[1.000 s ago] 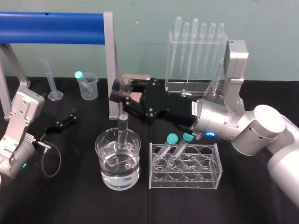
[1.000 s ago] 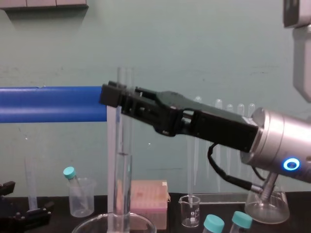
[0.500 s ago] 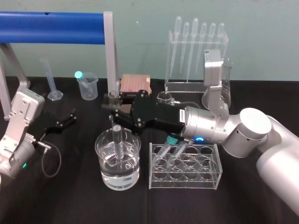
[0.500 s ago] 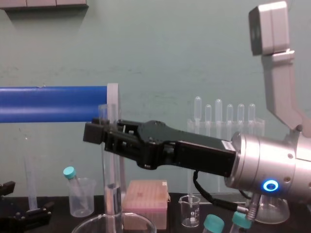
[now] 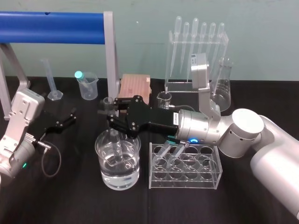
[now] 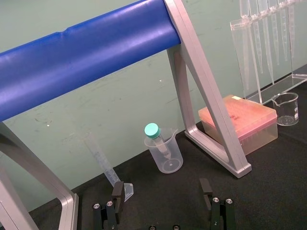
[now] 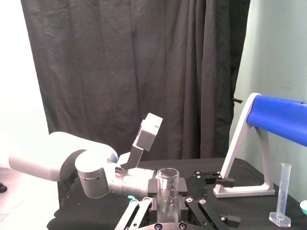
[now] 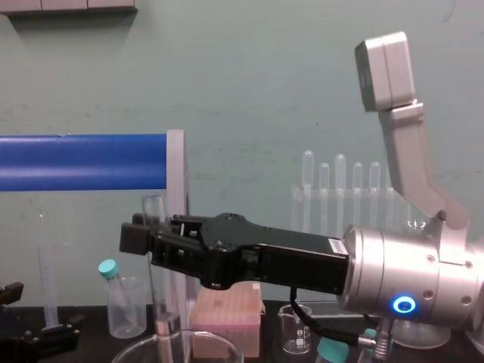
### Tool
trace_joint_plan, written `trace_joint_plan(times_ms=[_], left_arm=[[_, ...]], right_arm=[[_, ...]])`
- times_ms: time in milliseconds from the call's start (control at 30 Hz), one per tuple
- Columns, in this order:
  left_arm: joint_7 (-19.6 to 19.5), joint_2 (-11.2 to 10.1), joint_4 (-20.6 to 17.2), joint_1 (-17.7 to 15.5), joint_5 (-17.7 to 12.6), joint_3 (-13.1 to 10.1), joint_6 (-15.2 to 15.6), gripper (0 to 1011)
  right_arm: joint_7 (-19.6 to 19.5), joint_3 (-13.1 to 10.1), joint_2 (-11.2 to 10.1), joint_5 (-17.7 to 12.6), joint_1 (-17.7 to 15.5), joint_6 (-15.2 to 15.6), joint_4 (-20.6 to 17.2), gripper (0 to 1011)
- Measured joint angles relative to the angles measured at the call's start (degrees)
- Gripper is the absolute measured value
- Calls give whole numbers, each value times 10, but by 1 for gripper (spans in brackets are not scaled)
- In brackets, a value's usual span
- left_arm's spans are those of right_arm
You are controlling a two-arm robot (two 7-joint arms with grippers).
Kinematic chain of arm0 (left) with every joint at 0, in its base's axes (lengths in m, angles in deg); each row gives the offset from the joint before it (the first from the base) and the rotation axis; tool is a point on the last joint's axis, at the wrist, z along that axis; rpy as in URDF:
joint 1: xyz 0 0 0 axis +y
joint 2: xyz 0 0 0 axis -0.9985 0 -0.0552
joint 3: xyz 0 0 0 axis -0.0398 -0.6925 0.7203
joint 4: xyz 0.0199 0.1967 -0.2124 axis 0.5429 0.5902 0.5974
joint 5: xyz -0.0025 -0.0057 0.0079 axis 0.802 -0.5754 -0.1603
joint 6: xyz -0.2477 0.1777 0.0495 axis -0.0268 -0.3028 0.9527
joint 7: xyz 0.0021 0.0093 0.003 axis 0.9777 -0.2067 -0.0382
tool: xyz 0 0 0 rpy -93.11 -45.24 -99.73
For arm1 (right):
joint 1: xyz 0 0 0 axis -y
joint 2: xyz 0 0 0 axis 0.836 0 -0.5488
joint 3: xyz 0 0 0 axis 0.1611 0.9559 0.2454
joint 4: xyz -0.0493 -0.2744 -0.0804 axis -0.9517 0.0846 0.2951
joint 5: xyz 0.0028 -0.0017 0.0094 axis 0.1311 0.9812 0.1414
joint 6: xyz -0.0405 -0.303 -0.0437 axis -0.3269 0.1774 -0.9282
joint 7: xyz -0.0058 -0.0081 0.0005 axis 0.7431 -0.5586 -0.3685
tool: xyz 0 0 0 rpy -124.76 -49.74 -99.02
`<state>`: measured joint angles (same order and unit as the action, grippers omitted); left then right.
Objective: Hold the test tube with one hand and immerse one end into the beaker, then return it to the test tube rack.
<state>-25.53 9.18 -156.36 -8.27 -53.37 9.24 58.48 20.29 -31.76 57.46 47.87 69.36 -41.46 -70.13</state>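
My right gripper (image 5: pixel 111 115) is shut on the test tube (image 5: pixel 109 101), a clear capless tube held upright near its top. The tube's lower end dips into the beaker (image 5: pixel 103 175), a wide glass vessel part full of water at the front centre. In the chest view the tube (image 8: pixel 156 272) runs down from the black fingers (image 8: pixel 134 236) into the beaker's rim (image 8: pixel 128 349). The right wrist view has the tube's open mouth (image 7: pixel 168 189) between the jaws. The clear test tube rack (image 5: pixel 205 175) stands right of the beaker. My left gripper (image 5: pixel 65 120) rests open at the left, seen also in its own wrist view (image 6: pixel 163 211).
Two teal-capped tubes (image 5: pixel 174 143) lean in the rack. Behind stand a pipette stand (image 5: pixel 196 51), a flask (image 5: pixel 223 88), a small glass beaker (image 5: pixel 164 99), a pink box (image 5: pixel 134 86), a plastic beaker (image 5: pixel 87 85), a graduated cylinder (image 5: pixel 51 81) and a blue-barred frame (image 5: pixel 51 28).
My right gripper has come down and a little to the left, lowering the tube deeper into the beaker. The left arm has not moved.
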Motion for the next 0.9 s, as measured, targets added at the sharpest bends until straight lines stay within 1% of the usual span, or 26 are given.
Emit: trace_joint_plan(times_ms=[367, 900], left_arm=[[0, 0, 0, 0, 0, 0, 0, 1000], [0, 0, 0, 0, 0, 0, 0, 1000]], right_arm=[[-5, 2, 1, 5, 1, 9, 5, 242], [-5, 1, 1, 5, 0, 9, 4, 242]])
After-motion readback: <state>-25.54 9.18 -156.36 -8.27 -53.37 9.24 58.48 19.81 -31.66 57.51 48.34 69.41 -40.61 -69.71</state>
